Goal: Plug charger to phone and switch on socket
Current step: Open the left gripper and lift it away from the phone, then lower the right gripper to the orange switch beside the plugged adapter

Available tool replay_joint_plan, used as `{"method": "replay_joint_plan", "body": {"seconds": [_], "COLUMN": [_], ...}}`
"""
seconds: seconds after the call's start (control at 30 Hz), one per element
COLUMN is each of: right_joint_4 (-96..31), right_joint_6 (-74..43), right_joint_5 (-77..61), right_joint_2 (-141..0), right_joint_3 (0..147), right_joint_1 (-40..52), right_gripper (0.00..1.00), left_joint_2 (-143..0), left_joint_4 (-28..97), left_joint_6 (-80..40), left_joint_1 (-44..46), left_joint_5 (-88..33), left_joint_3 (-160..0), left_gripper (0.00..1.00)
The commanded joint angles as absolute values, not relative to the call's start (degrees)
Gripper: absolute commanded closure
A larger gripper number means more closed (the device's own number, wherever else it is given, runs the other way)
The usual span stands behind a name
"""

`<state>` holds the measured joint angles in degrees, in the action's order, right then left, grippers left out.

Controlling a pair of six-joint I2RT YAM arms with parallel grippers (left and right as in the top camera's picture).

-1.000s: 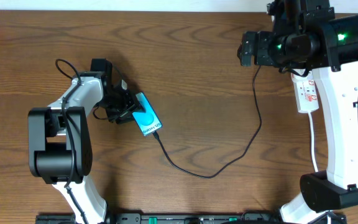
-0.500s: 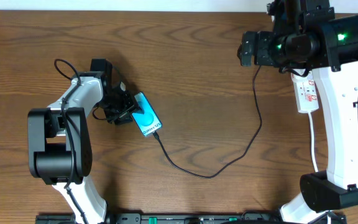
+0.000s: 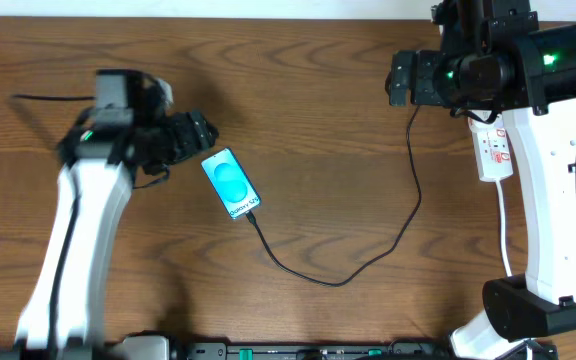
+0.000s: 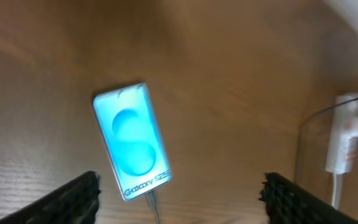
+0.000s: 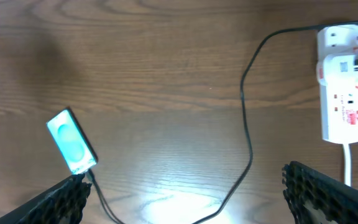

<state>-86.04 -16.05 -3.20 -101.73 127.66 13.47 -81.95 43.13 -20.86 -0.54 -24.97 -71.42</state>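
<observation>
The phone (image 3: 232,184) lies flat on the table with its teal screen lit; it also shows in the left wrist view (image 4: 131,140) and the right wrist view (image 5: 72,141). The black charger cable (image 3: 368,262) has its plug tip in the phone's lower end and runs in a loop up to the white socket (image 3: 495,153). The socket also shows in the right wrist view (image 5: 344,112). My left gripper (image 3: 193,130) is open and empty, raised up and left of the phone. My right gripper (image 3: 400,78) is open and empty, high at the back right near the socket.
The socket's white cord (image 3: 506,235) runs down the right side beside the right arm's base. The table's far edge meets a white wall at the top.
My left gripper has let go of the phone and lifted up and away to the left. The phone stays flat with the cable plugged in. The right arm has not moved.
</observation>
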Motion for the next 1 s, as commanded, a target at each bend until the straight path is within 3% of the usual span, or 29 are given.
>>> {"method": "replay_joint_plan", "body": {"seconds": [0.0,0.23,0.63,0.97], "right_joint_4": [-86.1,-85.9,-83.8,-84.6], "right_joint_6": [-15.5,-15.0,-4.7,4.1], "right_joint_5": [0.2,-1.8,-30.8,-48.6], "right_joint_2": [-102.0,-102.0,-107.1,-125.8], "right_joint_3": [127.6,127.6,127.6,127.6], "right_joint_1": [12.9,2.0,-28.8,-34.1], "right_gripper": [0.01,0.01,0.01,0.01], "left_joint_2": [-72.1,-58.4,-57.1,-58.1], "left_joint_4": [43.6,43.5,43.7,44.0], "left_joint_6": [-20.2,-20.3,-22.9,-23.0], "left_joint_1": [-0.6,-0.6,-0.6,-0.6], "left_joint_5": [-25.0,-23.2,-23.1,-23.1], "left_joint_3": [-72.4,-72.4,-72.4,-72.4], "left_gripper": [0.1,0.08,0.08,0.08]}}
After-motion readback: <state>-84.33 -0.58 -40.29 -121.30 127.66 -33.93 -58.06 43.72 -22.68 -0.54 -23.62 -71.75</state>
